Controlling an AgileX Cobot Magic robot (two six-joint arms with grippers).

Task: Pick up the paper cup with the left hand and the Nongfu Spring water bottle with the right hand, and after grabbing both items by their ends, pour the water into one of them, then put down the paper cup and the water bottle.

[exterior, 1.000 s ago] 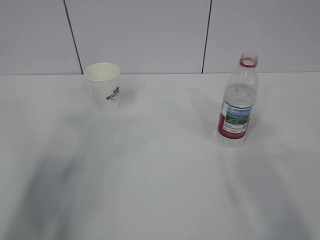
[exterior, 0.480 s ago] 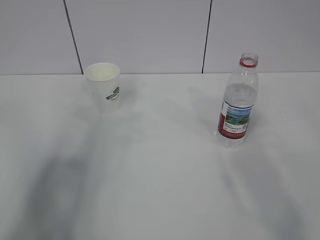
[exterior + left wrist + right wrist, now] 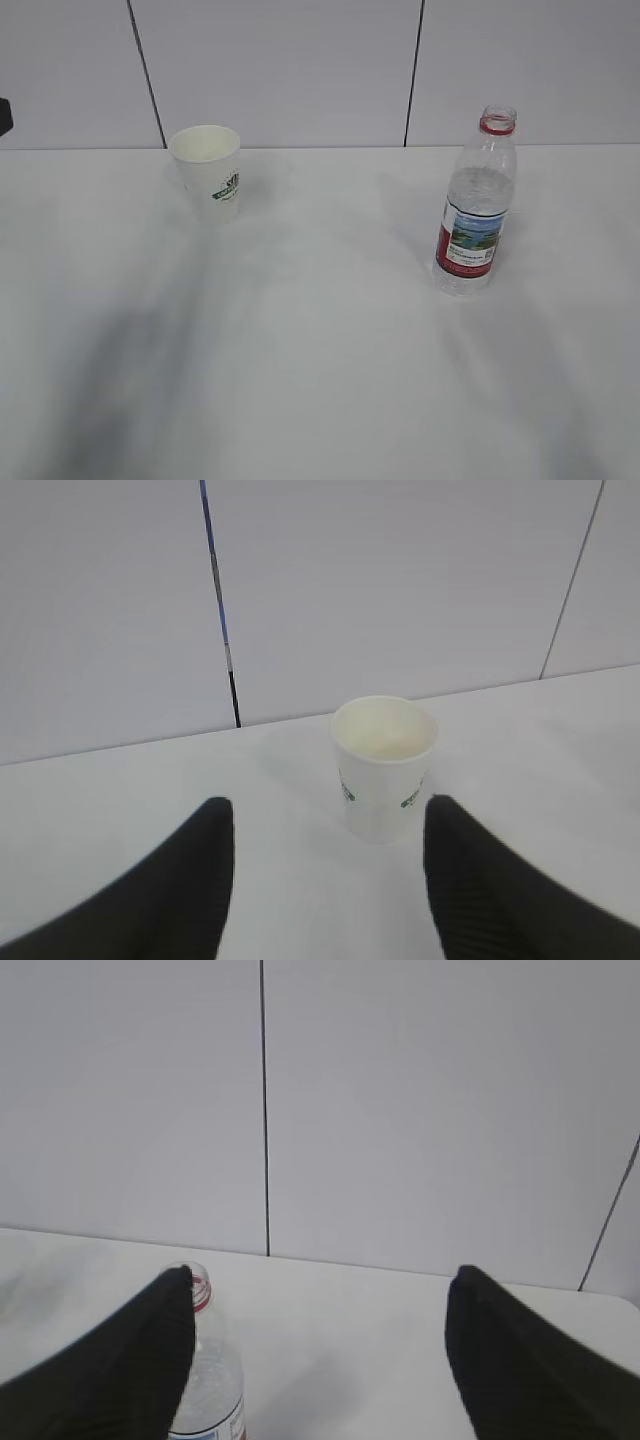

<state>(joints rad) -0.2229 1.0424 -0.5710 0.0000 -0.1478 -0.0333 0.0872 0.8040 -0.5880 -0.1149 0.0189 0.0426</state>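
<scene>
Ext. view: we see the paper cup (image 3: 207, 171) upright at far left of the white table (image 3: 320, 360), close to the wall (image 3: 280, 70). Its green-and-black logo faces us, mouth open, inside looks empty. The Nongfu Spring water bottle (image 3: 476, 204) stands upright at right, well apart from the cup, somewhat nearer to us. No cap on it, red neck ring at top, red label w/ landscape pic around the middle. The water (image 3: 480, 190) sits approx. up to the shoulder. Just a bit of the left gripper shows in this view, at the far left edge; only soft shadows on the tabletop.

Left wrist view: we look past the left gripper (image 3: 330, 880), whose dark fingers (image 3: 190, 880) stand spread apart and grasp nothing. The cup stands beyond and between them, not touched, slightly right of centre.

Right wrist view: the right gripper (image 3: 320, 1360) is spread wide too, nothing between its fingers (image 3: 520, 1360). The bottle's neck and shoulder peek out just beside the left finger, low in the picture. We can't tell if they touch.
</scene>
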